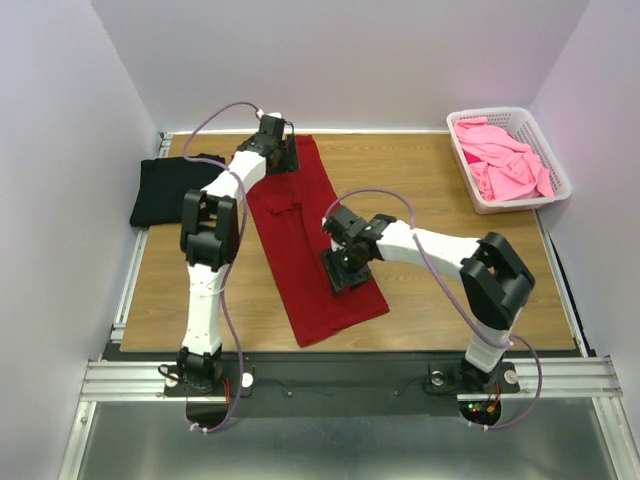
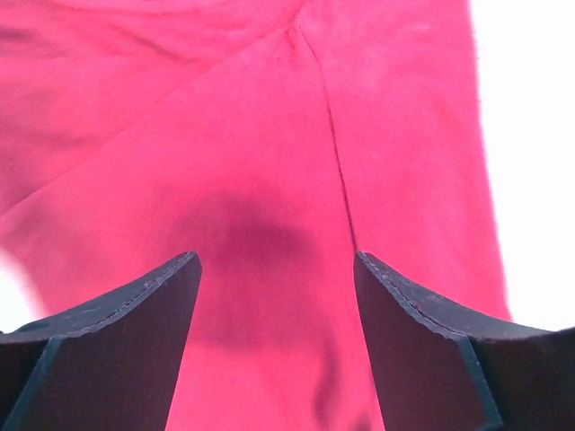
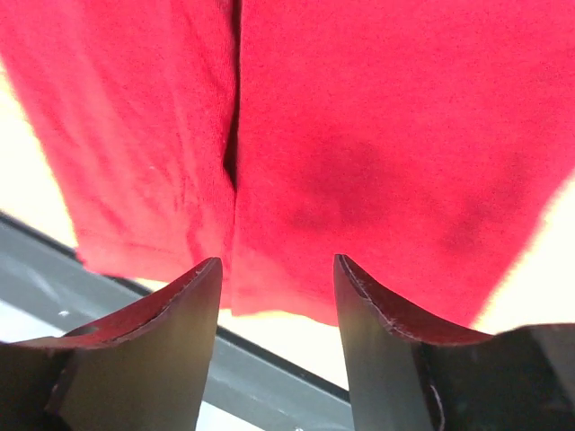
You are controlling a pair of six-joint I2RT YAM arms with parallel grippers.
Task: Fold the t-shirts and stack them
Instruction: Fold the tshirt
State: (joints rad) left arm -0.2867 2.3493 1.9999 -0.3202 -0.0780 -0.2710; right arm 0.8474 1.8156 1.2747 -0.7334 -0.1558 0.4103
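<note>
Your dark red t-shirt (image 1: 295, 250) lies flat on the table (image 1: 450, 290), folded into a long strip. In the top view it runs from 12 o'clock down to about 5 o'clock.

Your left gripper (image 1: 283, 160) is over the strip's far end at 12 o'clock. Fingers (image 2: 135, 332) stand wide with nothing between them, only red cloth and a fold seam below.

Your right gripper (image 1: 345, 272) is over the near half of the strip, just right of centre. Fingers (image 3: 153, 350) are moderately apart and grip nothing. The hem and the table edge show beneath them.

The black t-shirt (image 1: 165, 190) sits folded at 10 o'clock, partly off the table's left edge. The pink t-shirts (image 1: 500, 165) are bunched in the white basket (image 1: 515, 206) at 2 o'clock.
</note>
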